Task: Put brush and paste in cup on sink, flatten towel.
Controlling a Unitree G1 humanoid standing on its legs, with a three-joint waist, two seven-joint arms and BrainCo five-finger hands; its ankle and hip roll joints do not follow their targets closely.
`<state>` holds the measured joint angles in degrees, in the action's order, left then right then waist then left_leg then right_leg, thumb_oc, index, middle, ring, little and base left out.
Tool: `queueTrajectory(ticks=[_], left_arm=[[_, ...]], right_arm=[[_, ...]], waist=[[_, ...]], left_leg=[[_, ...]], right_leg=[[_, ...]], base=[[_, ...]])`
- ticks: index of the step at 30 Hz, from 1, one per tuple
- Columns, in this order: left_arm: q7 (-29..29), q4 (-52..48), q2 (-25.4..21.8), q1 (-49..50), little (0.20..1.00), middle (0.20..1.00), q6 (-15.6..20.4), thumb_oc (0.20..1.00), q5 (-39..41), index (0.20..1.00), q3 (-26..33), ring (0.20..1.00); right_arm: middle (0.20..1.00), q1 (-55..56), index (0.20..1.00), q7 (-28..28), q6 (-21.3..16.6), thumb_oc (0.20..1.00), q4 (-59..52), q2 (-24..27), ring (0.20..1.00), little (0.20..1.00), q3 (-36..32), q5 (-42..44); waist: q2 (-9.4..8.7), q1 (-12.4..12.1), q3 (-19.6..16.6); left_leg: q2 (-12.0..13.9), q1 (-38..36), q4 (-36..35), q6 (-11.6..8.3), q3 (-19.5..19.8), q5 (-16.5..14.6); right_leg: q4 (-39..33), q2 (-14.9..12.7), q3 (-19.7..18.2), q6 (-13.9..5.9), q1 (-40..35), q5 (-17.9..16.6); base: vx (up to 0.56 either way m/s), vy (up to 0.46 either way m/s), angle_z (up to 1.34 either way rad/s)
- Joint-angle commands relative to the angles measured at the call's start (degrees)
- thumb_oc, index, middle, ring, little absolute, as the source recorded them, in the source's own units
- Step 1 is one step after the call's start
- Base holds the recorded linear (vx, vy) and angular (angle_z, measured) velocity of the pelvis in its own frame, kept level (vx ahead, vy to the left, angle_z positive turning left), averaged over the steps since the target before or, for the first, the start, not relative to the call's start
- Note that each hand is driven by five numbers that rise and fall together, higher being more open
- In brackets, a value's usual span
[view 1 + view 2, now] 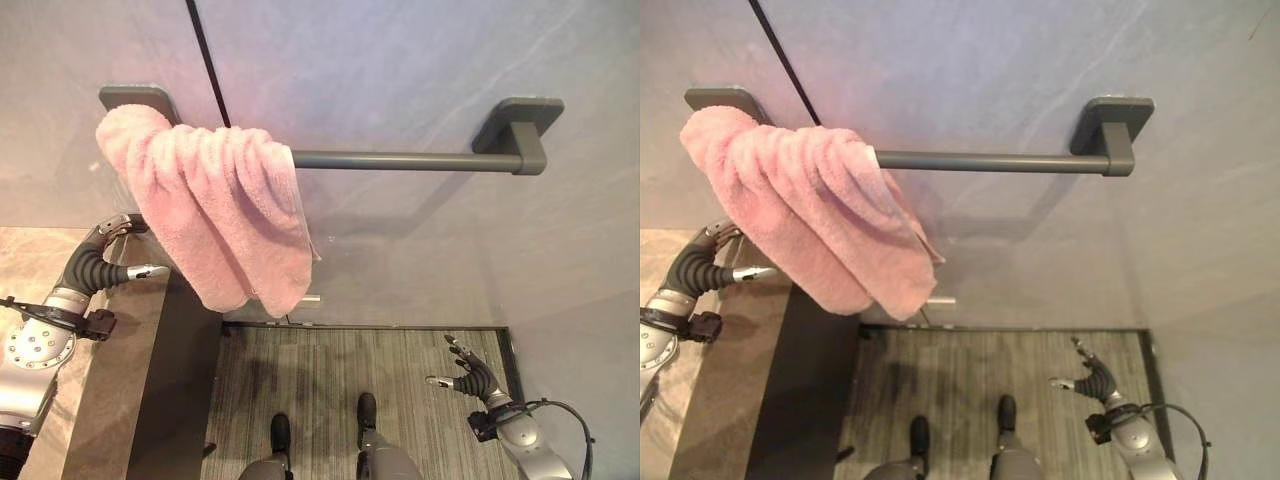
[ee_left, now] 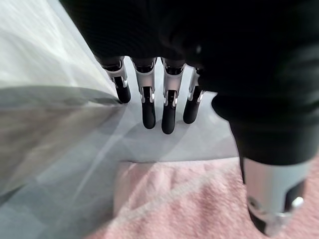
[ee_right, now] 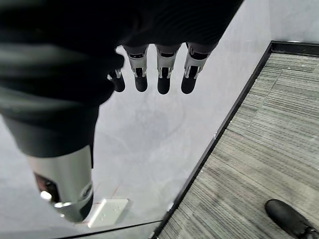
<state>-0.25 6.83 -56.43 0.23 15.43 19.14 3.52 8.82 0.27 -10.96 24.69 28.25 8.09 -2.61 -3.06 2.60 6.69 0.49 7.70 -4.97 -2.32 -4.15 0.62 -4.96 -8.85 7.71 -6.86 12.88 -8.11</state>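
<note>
Left eye view, towel: the pink towel (image 1: 215, 215) hangs bunched in thick folds over the left end of the dark rail (image 1: 405, 160) on the grey wall, its lower edge drooping toward the counter (image 1: 45, 265).
Left eye view, my left hand: my left hand (image 1: 118, 252) is raised just beside the towel's lower left edge, thumb stretched toward the cloth; I can't tell from here whether it touches.
Left eye view, my right hand: my right hand (image 1: 468, 370) hangs low over the striped carpet (image 1: 330, 385), fingers spread and holding nothing, well apart from the towel.
Right eye view: same scene, the rail's right bracket (image 1: 1115, 125) bare.
Left wrist view: my fingers (image 2: 148, 102) point straight out toward the wall, relaxed, open and holding nothing; the towel lies just past my thumb.
Right wrist view: my fingers (image 3: 163, 69) are straight and empty above wall and carpet.
</note>
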Motion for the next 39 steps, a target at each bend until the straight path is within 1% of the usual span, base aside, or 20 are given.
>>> queueTrajectory(ticks=[1, 4, 9, 14, 20, 23, 32, 39], left_arm=[[1.3, -2.8, -0.4, -7.8, 1.0, 1.0, 4.2, 1.0, 0.6, 1.0, 0.6, 1.0], [1.2, -5.9, -0.3, -9.2, 1.0, 1.0, 5.1, 1.0, 3.7, 1.0, 0.8, 1.0], [1.1, -8.9, -0.3, -10.1, 1.0, 1.0, 6.2, 1.0, 6.3, 1.0, 1.6, 1.0], [1.6, -11.9, -0.6, -10.3, 1.0, 1.0, 7.1, 1.0, 7.9, 1.0, 3.1, 1.0], [2.7, -12.7, -2.0, -11.0, 1.0, 1.0, 7.4, 1.0, 7.7, 1.0, 4.1, 1.0], [2.8, -13.1, -2.1, -10.1, 1.0, 1.0, 7.5, 1.0, 7.6, 1.0, 4.9, 1.0], [2.8, -13.1, 0.2, -2.3, 1.0, 1.0, 7.5, 1.0, 8.7, 1.0, 11.5, 1.0], [2.6, -12.1, 1.9, 0.9, 1.0, 1.0, 7.3, 1.0, 9.5, 1.0, 13.7, 1.0]], right_arm=[[1.0, -0.8, 1.0, -0.2, -1.2, 1.0, -1.1, 2.5, 1.0, 1.0, 1.3, -0.2], [1.0, -0.6, 1.0, -0.2, -1.2, 1.0, -0.9, 2.4, 1.0, 1.0, 1.6, -0.4], [1.0, 0.1, 1.0, -0.2, -1.1, 1.0, -0.7, 2.2, 1.0, 1.0, 1.6, -0.7], [1.0, 0.9, 1.0, -0.1, -1.2, 1.0, -0.2, 1.9, 1.0, 1.0, 1.8, -0.9], [1.0, 1.1, 1.0, 0.1, -1.0, 1.0, 0.2, 1.8, 1.0, 1.0, 2.5, -1.1], [1.0, 1.0, 1.0, 0.0, -1.0, 1.0, 0.6, 1.8, 1.0, 1.0, 2.5, -1.1], [1.0, 1.0, 1.0, -0.1, -1.1, 1.0, 1.1, 1.8, 1.0, 1.0, 2.0, -1.4], [1.0, 0.7, 1.0, -0.1, -1.2, 1.0, 1.2, 2.0, 1.0, 1.0, 2.0, -1.8]], waist=[[1.62, 1.9, -2.6], [1.87, 1.9, -3.0], [2.23, 2.0, -3.2], [2.68, 2.0, -3.6], [3.17, 2.0, -3.9], [3.2, 1.9, -3.9], [2.76, 1.0, -4.2], [2.28, 0.5, -3.9]], left_leg=[[0.8, 2.1, 0.0, -1.85, -1.8, 2.5], [0.9, 2.0, 0.0, -2.04, -1.7, 2.6], [1.0, 1.8, 0.0, -2.16, -1.6, 2.6], [1.0, 1.6, 0.0, -2.31, -1.7, 2.7], [1.0, 1.5, 0.0, -2.39, -1.8, 2.7], [1.0, 1.5, 0.0, -2.38, -1.8, 2.8], [1.2, 1.6, 0.0, -2.53, -1.5, 2.9], [1.3, 1.8, 0.0, -2.62, -1.3, 3.1]], right_leg=[[0.4, -5.3, -0.7, -6.63, -5.5, -3.0], [0.3, -5.3, -0.5, -6.53, -5.9, -2.6], [0.2, -5.3, -0.5, -6.43, -6.2, -2.2], [0.1, -5.5, -0.3, -6.4, -6.6, -1.8], [0.0, -5.6, -0.4, -6.37, -6.8, -1.4], [0.0, -5.5, -0.3, -6.33, -6.8, -1.3], [0.0, -5.3, 0.0, -6.02, -7.0, -0.7], [0.0, -5.2, 0.4, -5.94, -7.0, -0.6]], base=[[0.0, 0.0, 0.0], [0.0, 0.0, 0.0], [0.0, 0.0, 0.0], [0.0, -0.001, -0.01], [0.0, -0.001, -0.05], [0.0, 0.0, 0.0], [0.0, 0.0, 0.0], [0.0, 0.0, 0.0]])
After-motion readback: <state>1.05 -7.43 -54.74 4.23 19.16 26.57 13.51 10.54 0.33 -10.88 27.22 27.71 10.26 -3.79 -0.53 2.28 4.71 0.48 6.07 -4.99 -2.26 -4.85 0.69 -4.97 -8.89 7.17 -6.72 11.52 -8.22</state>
